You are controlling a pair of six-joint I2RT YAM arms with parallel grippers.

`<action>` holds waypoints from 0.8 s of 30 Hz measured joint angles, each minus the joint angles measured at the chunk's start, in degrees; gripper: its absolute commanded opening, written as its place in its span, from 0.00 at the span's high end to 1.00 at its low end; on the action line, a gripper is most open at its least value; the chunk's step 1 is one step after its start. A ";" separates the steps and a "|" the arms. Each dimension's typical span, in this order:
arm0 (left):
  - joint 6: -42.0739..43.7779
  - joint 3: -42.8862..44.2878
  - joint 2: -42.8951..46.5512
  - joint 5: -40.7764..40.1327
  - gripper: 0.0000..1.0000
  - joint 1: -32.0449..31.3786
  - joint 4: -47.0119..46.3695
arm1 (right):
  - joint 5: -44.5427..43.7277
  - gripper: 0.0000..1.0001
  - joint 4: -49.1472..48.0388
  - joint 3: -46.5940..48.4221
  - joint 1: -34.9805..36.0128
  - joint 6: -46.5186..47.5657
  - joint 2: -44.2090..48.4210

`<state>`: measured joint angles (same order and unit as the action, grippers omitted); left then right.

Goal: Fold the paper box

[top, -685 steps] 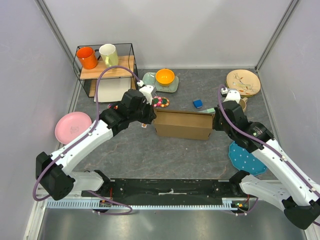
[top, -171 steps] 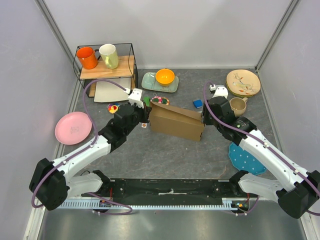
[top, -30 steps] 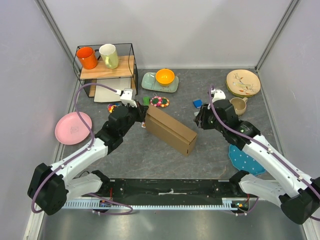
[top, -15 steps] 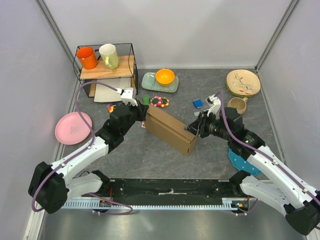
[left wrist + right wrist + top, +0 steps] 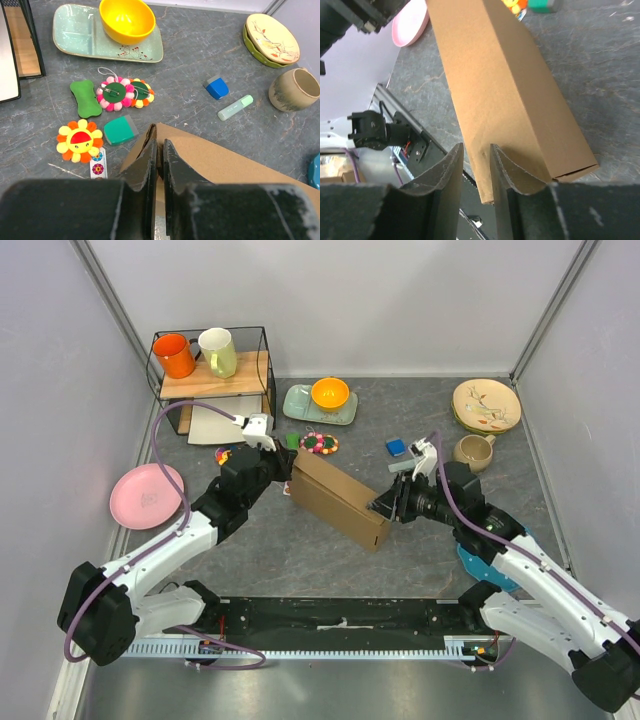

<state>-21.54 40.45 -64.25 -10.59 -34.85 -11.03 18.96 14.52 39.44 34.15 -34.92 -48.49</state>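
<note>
The right gripper (image 5: 384,508) has swung in from beside the blue block (image 5: 396,447) and now sits at the near-right end of the paper box (image 5: 340,498). The box itself has barely shifted in the last second, though it was turned onto a diagonal a few seconds before. It is held up over the middle of the table (image 5: 300,560), its far-left end toward the flower toys (image 5: 320,443). The left gripper (image 5: 288,468) stays pinched shut on that far-left corner. The right fingers (image 5: 452,165) stand narrowly apart at the box's end edge; I cannot tell whether they pinch it.
</note>
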 measured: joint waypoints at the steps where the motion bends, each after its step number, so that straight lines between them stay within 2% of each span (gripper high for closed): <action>1: 0.00 0.07 0.00 -0.02 0.88 0.00 0.13 | -0.79 0.60 1.14 1.14 0.04 0.02 -0.13; 5: -0.02 0.42 -0.07 0.07 0.88 0.00 0.70 | -3.93 0.58 4.07 8.22 0.15 0.44 -3.82; 10: -0.04 0.76 -0.22 0.13 0.87 0.00 1.20 | -5.38 0.58 1.97 16.33 1.16 1.09 -11.06; 24: -0.04 1.07 0.26 -0.15 0.83 0.39 3.08 | -0.83 0.59 -13.68 17.29 8.31 -2.14 -31.41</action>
<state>-21.58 41.52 -63.99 -10.74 -34.46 -7.94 18.13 0.84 56.73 42.46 -37.06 -79.90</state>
